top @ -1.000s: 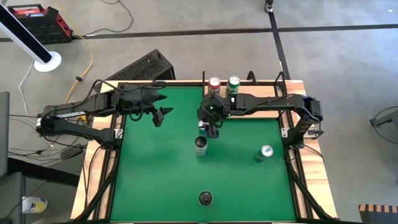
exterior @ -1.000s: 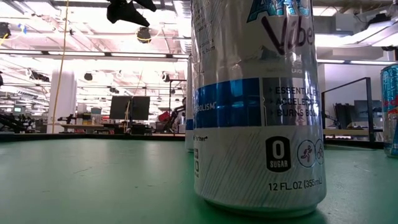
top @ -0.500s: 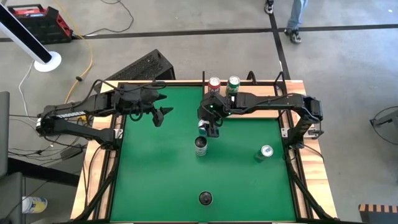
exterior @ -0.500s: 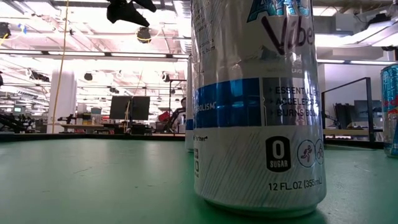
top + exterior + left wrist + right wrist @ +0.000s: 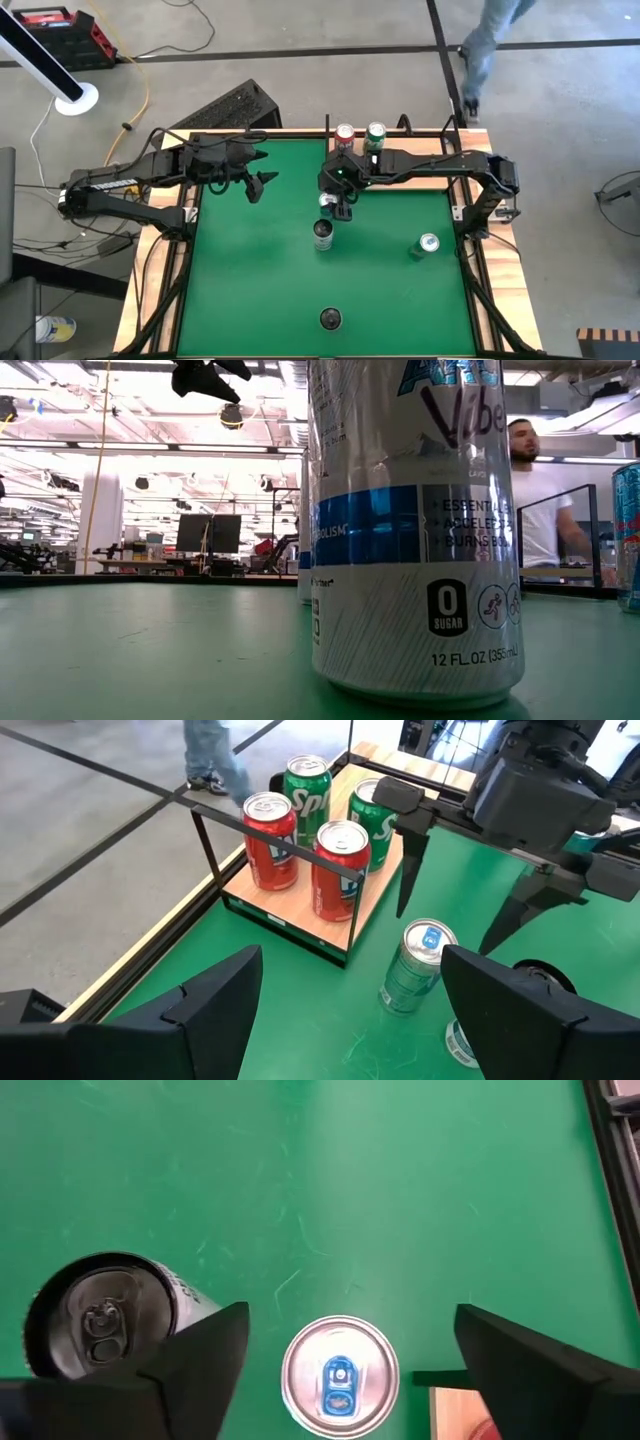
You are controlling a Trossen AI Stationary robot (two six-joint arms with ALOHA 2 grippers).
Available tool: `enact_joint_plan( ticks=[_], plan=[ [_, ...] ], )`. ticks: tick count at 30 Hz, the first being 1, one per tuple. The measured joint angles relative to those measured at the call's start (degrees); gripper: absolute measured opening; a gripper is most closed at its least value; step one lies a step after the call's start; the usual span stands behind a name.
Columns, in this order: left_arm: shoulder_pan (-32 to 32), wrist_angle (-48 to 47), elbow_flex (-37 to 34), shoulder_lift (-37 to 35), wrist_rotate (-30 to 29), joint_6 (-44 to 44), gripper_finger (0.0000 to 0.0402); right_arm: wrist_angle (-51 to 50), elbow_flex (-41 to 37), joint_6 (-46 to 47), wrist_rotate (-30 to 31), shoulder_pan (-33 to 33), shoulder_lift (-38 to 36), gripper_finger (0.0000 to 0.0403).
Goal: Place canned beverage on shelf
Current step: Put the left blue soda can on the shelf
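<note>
The shelf (image 5: 372, 885) is a pale-wood panel at the table's far edge. Two red cans (image 5: 338, 865) and two green cans (image 5: 308, 785) stand on it; it also shows in the high view (image 5: 360, 135). A small silver can with a blue tab (image 5: 338, 1375) stands upright on the green felt just in front of the shelf. My right gripper (image 5: 340, 205) hangs open above this can, fingers pointing down, one on each side of the can's top (image 5: 430, 935), apart from it. My left gripper (image 5: 262, 183) is open and empty, raised over the table's far left.
A silver can with a dark top (image 5: 322, 235) stands nearer the table's middle. Another can (image 5: 428, 245) stands at the right, and a tall silver-and-blue can (image 5: 415, 530) stands at the near edge. A person (image 5: 540, 510) is beyond the far edge.
Both arms have kept still. A person has walked past on the floor beyond the table's far edge.
</note>
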Motion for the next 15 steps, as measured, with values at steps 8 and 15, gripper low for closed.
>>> enact_joint_plan(
  ticks=[8, 15],
  plan=[
    [0.0, 0.0, 0.0, 0.0, 0.0, 0.0, 0.0292, -3.16, -0.42, -1.9, 0.07, 0.26, -0.03, 0.0381],
    [0.0, 0.0, 0.0, 0.0, 0.02, 0.0, 0.0292, -2.18, -3.62, -1.61, 0.09, -0.6, -0.03, 0.0378]
  ],
)
